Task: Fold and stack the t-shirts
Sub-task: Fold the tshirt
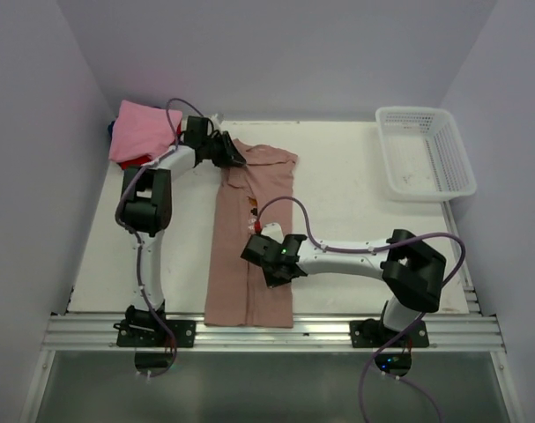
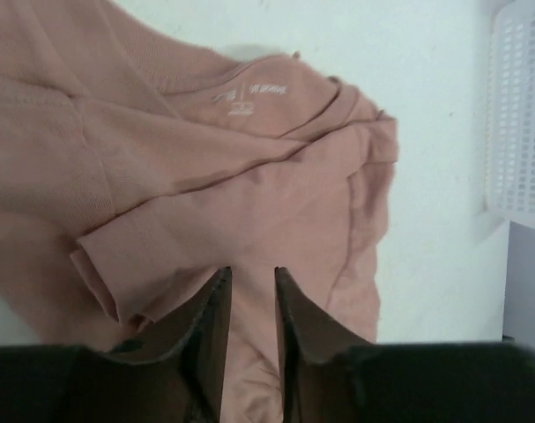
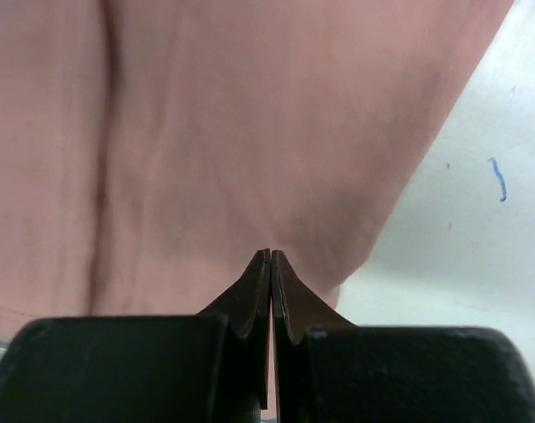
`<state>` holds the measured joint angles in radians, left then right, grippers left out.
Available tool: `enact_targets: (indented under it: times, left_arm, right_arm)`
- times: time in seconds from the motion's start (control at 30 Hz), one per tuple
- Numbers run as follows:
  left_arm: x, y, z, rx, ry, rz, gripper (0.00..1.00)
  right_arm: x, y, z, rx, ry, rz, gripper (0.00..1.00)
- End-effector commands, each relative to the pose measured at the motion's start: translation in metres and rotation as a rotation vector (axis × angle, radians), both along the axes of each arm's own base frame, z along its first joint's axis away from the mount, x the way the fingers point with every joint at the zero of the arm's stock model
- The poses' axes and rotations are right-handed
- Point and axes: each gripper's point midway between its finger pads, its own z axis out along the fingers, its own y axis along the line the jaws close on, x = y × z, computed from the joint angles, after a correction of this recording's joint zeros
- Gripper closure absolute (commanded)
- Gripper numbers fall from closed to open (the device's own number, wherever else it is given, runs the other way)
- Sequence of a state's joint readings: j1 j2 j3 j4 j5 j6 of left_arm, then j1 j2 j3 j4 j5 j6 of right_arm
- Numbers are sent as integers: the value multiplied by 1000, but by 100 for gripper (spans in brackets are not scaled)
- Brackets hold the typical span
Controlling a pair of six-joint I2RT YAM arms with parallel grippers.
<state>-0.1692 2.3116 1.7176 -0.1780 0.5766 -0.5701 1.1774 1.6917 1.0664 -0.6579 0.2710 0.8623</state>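
A dusty-pink t-shirt lies lengthwise in the middle of the table with its sides folded in. My left gripper hovers at its top left by the collar. In the left wrist view its jaws stand a little apart over the shirt, next to a folded sleeve, gripping nothing. My right gripper moves just over the shirt's lower half. Its tips are shut over the cloth close to the right edge. A folded bright pink t-shirt tops a pile at the back left.
A white lattice basket stands at the back right and also shows in the left wrist view. Red cloth peeks from under the pile. White walls close in both sides, and a metal rail runs along the near edge.
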Motion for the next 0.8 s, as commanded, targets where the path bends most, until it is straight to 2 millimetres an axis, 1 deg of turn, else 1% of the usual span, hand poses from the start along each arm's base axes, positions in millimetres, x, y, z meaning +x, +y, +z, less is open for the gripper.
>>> enact_targets:
  times: [0.0, 0.03, 0.07, 0.1, 0.13, 0.17, 0.2, 0.23, 0.27, 0.3, 0.33, 0.37, 0.4, 0.43, 0.47, 0.53, 0.63, 0.73, 0.77]
  left_arm:
    - [32, 29, 151, 72, -378, 77, 68]
    - [33, 38, 175, 106, -410, 108, 59]
    - [37, 50, 182, 159, -436, 126, 31]
    - [43, 61, 185, 208, -438, 164, 14]
    - [48, 64, 187, 230, -424, 157, 9]
    - [54, 72, 181, 242, -408, 153, 8]
    - [58, 75, 171, 239, -376, 138, 12]
    - [67, 76, 146, 227, -305, 119, 21]
    - [73, 88, 131, 199, -265, 123, 60]
    - [75, 91, 117, 150, -209, 128, 94]
    - [79, 98, 84, 140, -138, 140, 100]
    - [82, 109, 72, 133, -113, 160, 100]
    - [83, 111, 60, 142, -96, 169, 100]
    - [84, 111, 43, 148, -78, 172, 100]
    - [87, 129, 37, 150, -73, 200, 100]
    - [87, 129, 19, 148, -57, 205, 100]
    - [88, 131, 1, 156, -29, 214, 100]
    - [88, 138, -9, 175, -9, 232, 100]
    - [88, 141, -10, 187, -9, 243, 100]
  right_arm:
    - [33, 13, 45, 6, -133, 16, 100]
    - [40, 13, 53, 10, -154, 11, 100]
    - [45, 14, 61, 16, -175, 9, 100]
    - [53, 19, 74, 36, -204, 14, 100]
    - [62, 17, 84, 40, -234, -1, 93]
    - [66, 19, 92, 47, -247, -3, 91]
    - [72, 23, 105, 66, -270, -1, 90]
    - [74, 23, 111, 68, -282, -4, 90]
    - [75, 24, 116, 74, -287, -3, 90]
    - [76, 26, 122, 88, -290, -8, 91]
    - [74, 28, 122, 99, -278, -5, 94]
    - [72, 28, 122, 103, -271, -8, 97]
    - [71, 26, 124, 114, -268, -14, 100]
    - [68, 22, 117, 107, -256, -25, 100]
    - [65, 20, 114, 111, -247, -28, 100]
    - [61, 12, 108, 110, -238, -49, 100]
    - [57, 4, 107, 108, -233, -66, 100]
    - [56, -3, 108, 109, -244, -77, 100]
    - [56, -4, 108, 109, -247, -82, 100]
